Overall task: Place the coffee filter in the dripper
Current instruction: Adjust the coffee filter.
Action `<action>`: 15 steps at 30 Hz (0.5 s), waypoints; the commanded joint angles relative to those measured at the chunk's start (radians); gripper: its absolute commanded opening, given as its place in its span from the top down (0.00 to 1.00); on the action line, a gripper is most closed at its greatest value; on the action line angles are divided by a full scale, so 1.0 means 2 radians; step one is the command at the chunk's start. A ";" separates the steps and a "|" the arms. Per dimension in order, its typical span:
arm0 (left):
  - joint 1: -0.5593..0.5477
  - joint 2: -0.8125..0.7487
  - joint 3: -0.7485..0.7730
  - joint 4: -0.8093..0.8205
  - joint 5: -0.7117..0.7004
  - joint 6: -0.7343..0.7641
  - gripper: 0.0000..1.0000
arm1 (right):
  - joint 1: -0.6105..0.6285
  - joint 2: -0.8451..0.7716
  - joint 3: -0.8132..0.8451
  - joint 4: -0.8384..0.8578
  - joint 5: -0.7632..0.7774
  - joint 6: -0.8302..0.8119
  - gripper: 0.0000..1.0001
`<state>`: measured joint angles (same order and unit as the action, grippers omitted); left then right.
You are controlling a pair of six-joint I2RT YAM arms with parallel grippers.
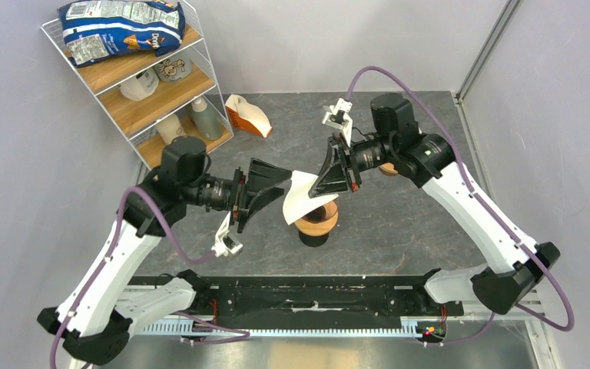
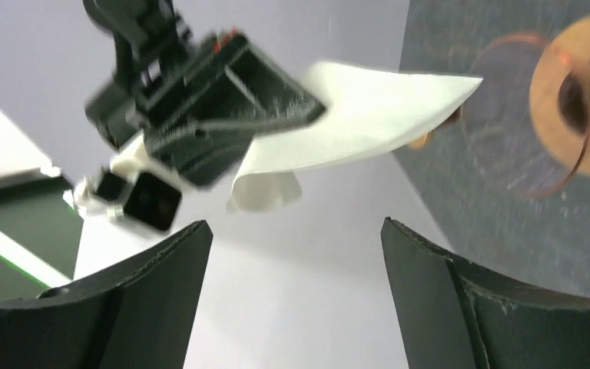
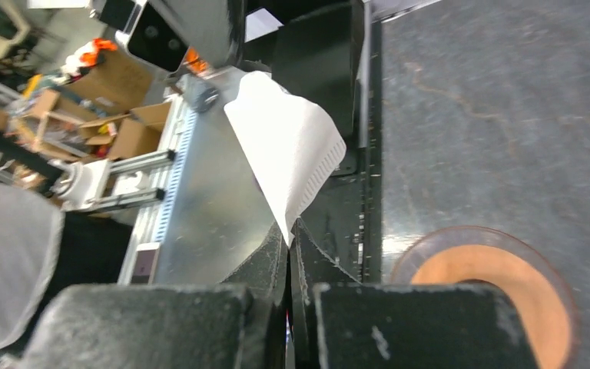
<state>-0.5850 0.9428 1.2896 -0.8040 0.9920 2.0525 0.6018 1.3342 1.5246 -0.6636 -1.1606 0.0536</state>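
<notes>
The coffee filter [image 1: 299, 196], a thin white paper cone, hangs in the air between the two arms, just above and left of the dripper [image 1: 319, 221]. My right gripper [image 1: 316, 191] is shut on one pointed edge of the filter [image 3: 288, 150], with its tips [image 3: 288, 231] pressed together on the paper. My left gripper [image 1: 269, 196] stands wide open just left of the filter [image 2: 353, 115], and nothing lies between its fingers [image 2: 293, 223]. The dripper's wooden collar and clear glass rim show at the right of both wrist views [image 2: 576, 100] [image 3: 492, 284].
A wire shelf [image 1: 146, 84] with a snack bag and bottles stands at the back left. An orange-and-white packet of filters [image 1: 247, 115] lies next to it. A small wooden piece [image 1: 388, 169] sits behind my right arm. A black rail [image 1: 307, 296] runs along the near edge.
</notes>
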 commanded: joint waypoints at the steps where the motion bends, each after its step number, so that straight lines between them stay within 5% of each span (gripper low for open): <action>1: -0.001 -0.037 -0.007 0.125 -0.189 -0.190 0.10 | -0.006 -0.056 0.004 0.024 0.116 -0.058 1.00; 4: 0.012 0.007 0.059 0.111 -0.299 -0.415 0.10 | -0.006 -0.089 -0.029 0.091 0.191 -0.067 1.00; 6: 0.043 0.066 0.177 0.024 -0.283 -0.555 0.10 | -0.005 -0.095 -0.035 0.113 0.227 -0.076 1.00; 11: 0.127 0.218 0.458 -0.158 -0.015 -0.834 0.18 | -0.005 -0.092 -0.026 0.121 0.271 -0.104 1.00; 15: 0.128 0.218 0.394 -0.070 0.166 -0.985 0.19 | -0.001 -0.090 -0.020 0.134 0.271 -0.107 1.00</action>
<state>-0.3283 1.3876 2.1658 -0.9295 0.8902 0.6003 0.5919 1.1503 1.4662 -0.4683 -0.6838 -0.1215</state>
